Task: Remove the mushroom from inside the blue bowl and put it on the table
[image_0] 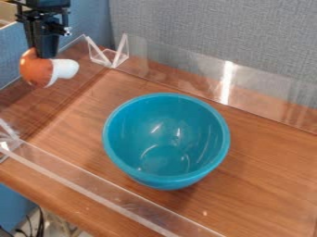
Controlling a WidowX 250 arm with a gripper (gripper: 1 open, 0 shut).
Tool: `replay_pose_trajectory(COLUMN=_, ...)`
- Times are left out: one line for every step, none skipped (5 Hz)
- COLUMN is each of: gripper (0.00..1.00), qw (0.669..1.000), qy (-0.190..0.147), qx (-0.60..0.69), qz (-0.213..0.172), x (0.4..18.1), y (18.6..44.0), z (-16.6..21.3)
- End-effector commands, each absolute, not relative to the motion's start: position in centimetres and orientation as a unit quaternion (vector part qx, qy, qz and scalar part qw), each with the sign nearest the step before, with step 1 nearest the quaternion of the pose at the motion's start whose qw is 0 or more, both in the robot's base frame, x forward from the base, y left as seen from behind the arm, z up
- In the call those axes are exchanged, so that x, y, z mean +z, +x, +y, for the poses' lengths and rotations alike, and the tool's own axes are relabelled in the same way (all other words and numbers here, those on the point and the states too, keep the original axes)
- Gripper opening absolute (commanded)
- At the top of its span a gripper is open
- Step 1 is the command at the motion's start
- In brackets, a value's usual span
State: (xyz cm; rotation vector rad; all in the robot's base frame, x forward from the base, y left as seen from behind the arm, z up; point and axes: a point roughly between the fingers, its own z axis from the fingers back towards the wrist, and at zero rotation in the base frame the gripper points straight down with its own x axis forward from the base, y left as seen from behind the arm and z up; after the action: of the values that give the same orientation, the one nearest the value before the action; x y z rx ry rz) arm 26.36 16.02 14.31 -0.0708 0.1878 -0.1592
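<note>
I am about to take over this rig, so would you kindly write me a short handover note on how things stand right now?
Gripper: shut on the mushroom, pointing down, held in the air at the far left of the picture, above the left end of the table.
Blue bowl: upright near the table's middle, nothing inside it.
Done: the mushroom is out of the bowl.
Left: lower the mushroom onto bare wood clear of the bowl and the clear side walls, open the gripper, and lift away.

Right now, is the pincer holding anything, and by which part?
Yes: the pincer holds the mushroom above the table's left end, seemingly pinched near where cap meets stem.
</note>
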Motion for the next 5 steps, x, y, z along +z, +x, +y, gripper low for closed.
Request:
replay_pose_trajectory(gripper=0.00, qw=0.993, qy=-0.021, qx=-0.092, qz=0.076, x=14.7, y=26.9, z=14.9)
replay_pose_trajectory(gripper=0.00, qw=0.991, qy=-0.024, qx=-0.097, qz=0.085, x=13.2, y=27.0, z=14.0)
replay_pose_trajectory(gripper=0.00, qw=0.991, qy=-0.024, qx=-0.093, qz=0.093, x=11.5, y=26.8, z=13.4)
replay_pose_trajectory(gripper=0.00, qw=0.991, qy=-0.026, qx=-0.088, qz=0.101, x=9.9, y=26.6, z=13.2)
replay_pose_trajectory(gripper=0.00, qw=0.990, qy=-0.024, qx=-0.086, qz=0.107, x=9.9, y=26.7, z=13.4)
